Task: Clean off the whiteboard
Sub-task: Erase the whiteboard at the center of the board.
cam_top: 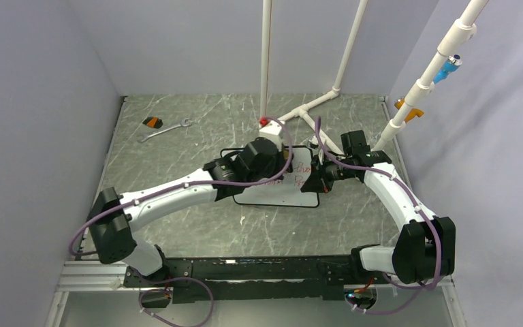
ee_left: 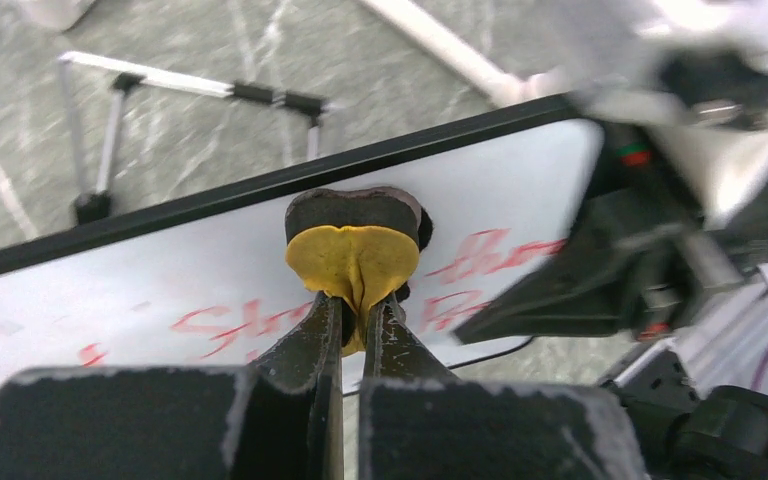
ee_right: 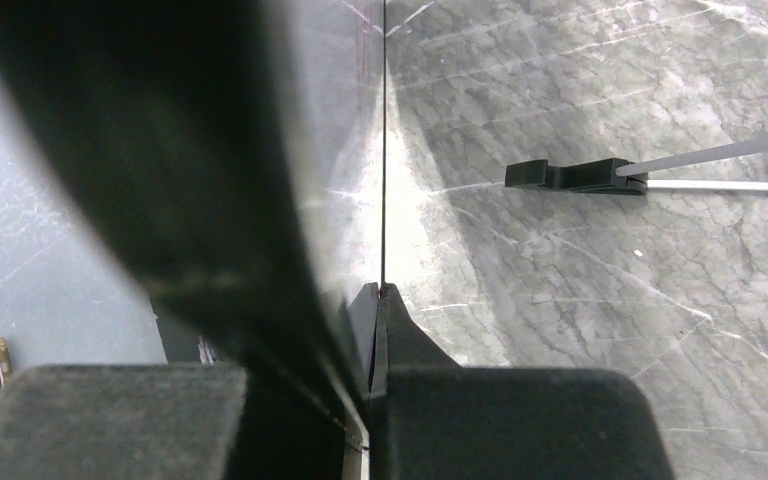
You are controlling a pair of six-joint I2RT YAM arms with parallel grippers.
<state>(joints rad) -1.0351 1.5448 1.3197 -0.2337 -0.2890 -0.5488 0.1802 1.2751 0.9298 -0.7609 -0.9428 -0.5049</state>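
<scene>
Whiteboard location: the whiteboard (cam_top: 277, 195) sits about mid-worktop (cam_top: 197, 231), a little toward the right edge, between the two arms.
Board versus left gripper: the left gripper (ee_left: 352, 300) reaches over the board from the left. It hangs above the middle of the white face, and its tip is close to the board's far long edge.
Left gripper state: closed tight on an eraser pad (ee_left: 352, 255), a yellow fold with a dark layer on the end. The dark end looks to be against the white face, though contact is not certain.
Board versus right gripper: the right gripper (ee_right: 377, 295) meets the board at its right short edge, so the board runs away from it toward the left arm.
Right gripper state: clamped on that thin edge, which the right wrist view shows edge-on between the fingers.
Long axis: runs left to right, roughly parallel to the near edge of the worktop.
Facing: the written side faces up and toward the near edge. The board is held up by the right gripper, apart from its wire stand (ee_left: 110, 130), which shows behind the far edge.
Marks: red writing (ee_left: 480, 255) lies on both sides of the pad.
Elsewhere: a wrench (cam_top: 165, 129) lies near the far left corner, well apart from the board.
</scene>
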